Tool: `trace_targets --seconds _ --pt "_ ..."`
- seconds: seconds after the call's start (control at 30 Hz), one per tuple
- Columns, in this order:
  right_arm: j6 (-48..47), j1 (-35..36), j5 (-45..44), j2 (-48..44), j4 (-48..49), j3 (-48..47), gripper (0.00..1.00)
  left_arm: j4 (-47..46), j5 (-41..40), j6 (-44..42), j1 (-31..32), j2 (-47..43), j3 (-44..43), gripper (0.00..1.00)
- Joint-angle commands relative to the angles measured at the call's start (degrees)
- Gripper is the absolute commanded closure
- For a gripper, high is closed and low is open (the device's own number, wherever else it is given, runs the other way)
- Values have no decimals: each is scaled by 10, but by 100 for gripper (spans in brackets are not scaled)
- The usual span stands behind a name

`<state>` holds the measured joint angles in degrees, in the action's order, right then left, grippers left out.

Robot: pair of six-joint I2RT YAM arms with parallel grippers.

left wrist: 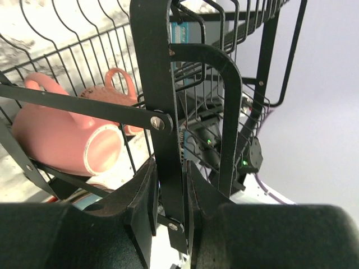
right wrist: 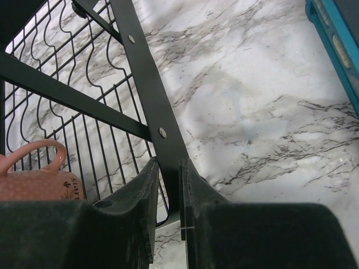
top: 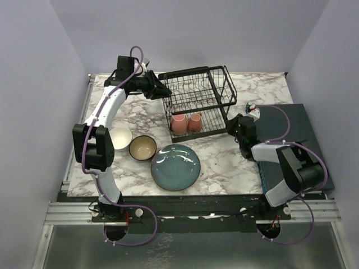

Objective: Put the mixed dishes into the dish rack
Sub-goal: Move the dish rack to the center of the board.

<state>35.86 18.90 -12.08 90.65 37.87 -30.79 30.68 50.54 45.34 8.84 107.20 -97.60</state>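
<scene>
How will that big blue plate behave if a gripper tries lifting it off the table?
The plate lies flat on the table, so its low rim probably offers little to pinch. Its glaze looks glossy, likely slippery. It seems ceramic: stiff, probably chips if dropped.

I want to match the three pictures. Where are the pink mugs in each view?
Top external: pink mugs at centre, inside the dish rack, lower tier.
Left wrist: mugs in the left half, behind the rack wires.
Right wrist: one mug, bottom left corner.
Shared landmark: the rack's black frame strut.
</scene>
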Motion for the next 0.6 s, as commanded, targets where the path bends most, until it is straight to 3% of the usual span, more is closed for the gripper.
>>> trace_targets --seconds 0.0,0.2,0.57 --pt "38 99 115 33 -66 26 100 13 -70 -32 21 -16 25 79" --pt "46 136 87 49 -60 27 100 35 -104 -50 21 -55 55 79" --pt "41 137 36 26 -81 32 100 66 -173 -78 19 -114 102 75"
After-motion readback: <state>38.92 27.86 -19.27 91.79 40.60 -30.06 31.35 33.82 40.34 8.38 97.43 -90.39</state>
